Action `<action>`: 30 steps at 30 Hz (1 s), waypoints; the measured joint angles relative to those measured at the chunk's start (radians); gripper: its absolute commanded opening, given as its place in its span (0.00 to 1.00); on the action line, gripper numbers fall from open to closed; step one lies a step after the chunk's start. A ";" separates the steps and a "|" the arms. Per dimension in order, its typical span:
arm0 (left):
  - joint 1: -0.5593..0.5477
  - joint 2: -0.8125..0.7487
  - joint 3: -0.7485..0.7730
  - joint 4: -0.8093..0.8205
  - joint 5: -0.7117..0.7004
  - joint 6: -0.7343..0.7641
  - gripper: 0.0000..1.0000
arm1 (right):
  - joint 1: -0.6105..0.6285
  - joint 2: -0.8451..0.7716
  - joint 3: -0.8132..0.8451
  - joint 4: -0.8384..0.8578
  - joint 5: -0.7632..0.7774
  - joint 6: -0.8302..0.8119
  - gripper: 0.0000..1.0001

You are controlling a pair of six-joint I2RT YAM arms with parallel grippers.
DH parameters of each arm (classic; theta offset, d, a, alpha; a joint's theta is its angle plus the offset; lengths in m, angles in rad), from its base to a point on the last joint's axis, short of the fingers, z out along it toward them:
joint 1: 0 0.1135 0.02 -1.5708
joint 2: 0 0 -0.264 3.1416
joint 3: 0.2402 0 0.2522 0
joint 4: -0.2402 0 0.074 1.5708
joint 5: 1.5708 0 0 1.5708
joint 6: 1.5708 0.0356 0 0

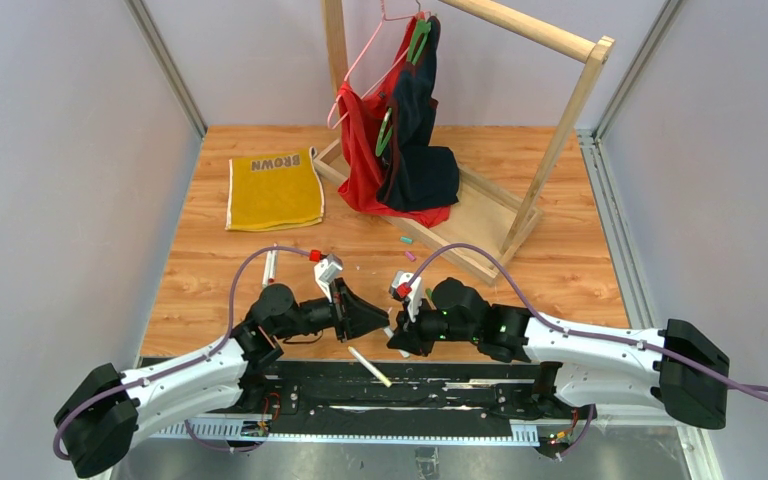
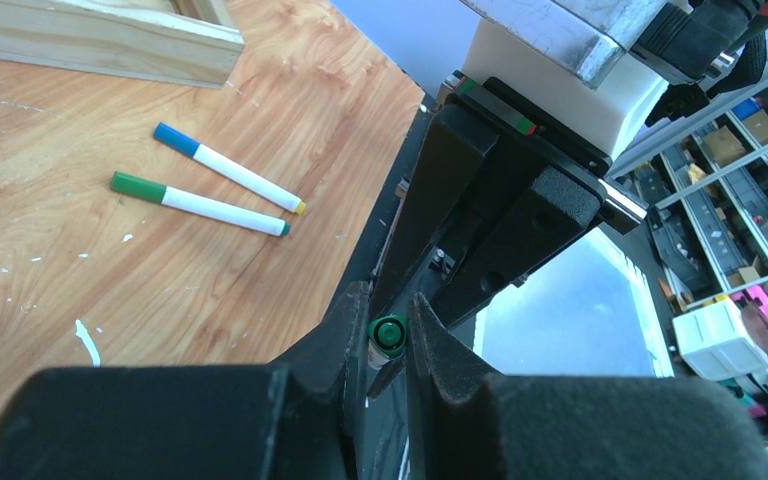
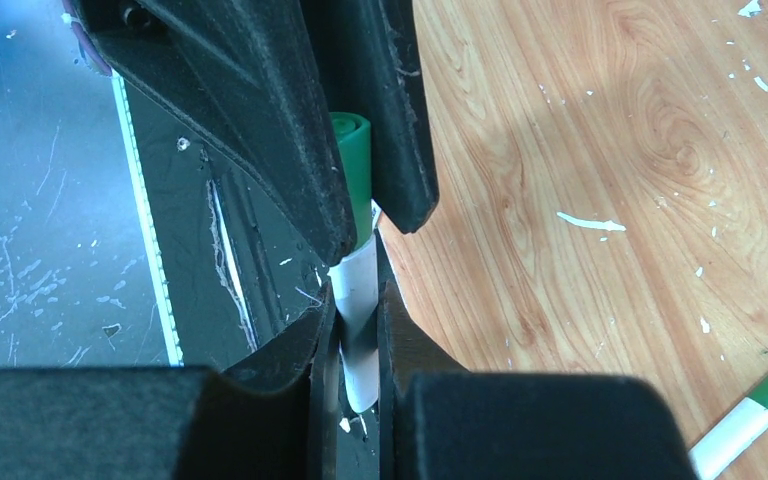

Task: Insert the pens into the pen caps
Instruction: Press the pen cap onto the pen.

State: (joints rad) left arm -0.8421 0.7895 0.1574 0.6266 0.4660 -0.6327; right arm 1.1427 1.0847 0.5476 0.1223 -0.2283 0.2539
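Note:
My left gripper (image 2: 390, 312) is shut on a green pen cap (image 2: 390, 335), seen end-on between its fingers. My right gripper (image 3: 358, 300) is shut on the white barrel of a pen (image 3: 355, 300). In the right wrist view that pen runs straight up into the green pen cap (image 3: 353, 170), which sits between the left arm's fingers (image 3: 290, 130). The two grippers meet tip to tip at the table's near edge, the left gripper (image 1: 372, 318) facing the right gripper (image 1: 398, 328). Two small loose pen caps (image 1: 408, 248) lie near the wooden frame.
A blue-capped pen (image 2: 228, 167) and a green-capped pen (image 2: 198, 203) lie side by side on the wood. Another white pen (image 1: 370, 367) rests on the black base plate. A yellow cloth (image 1: 274, 190) and a wooden clothes rack (image 1: 520, 215) with hanging garments stand behind.

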 measured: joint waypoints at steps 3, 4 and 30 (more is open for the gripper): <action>0.000 -0.005 -0.008 0.007 0.003 0.000 0.01 | 0.000 0.000 0.000 0.000 -0.007 0.000 0.01; 0.000 -0.005 -0.011 0.011 0.003 0.000 0.00 | 0.000 0.000 0.000 0.000 -0.008 0.000 0.01; -0.070 0.085 -0.023 0.088 -0.055 0.046 0.00 | -0.005 0.006 0.003 -0.050 -0.002 -0.019 0.01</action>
State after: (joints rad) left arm -0.9123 0.8742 0.1345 0.7143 0.4107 -0.5869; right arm 1.1381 1.0912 0.5507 0.0727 -0.2306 0.2344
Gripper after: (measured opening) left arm 0.181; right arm 0.132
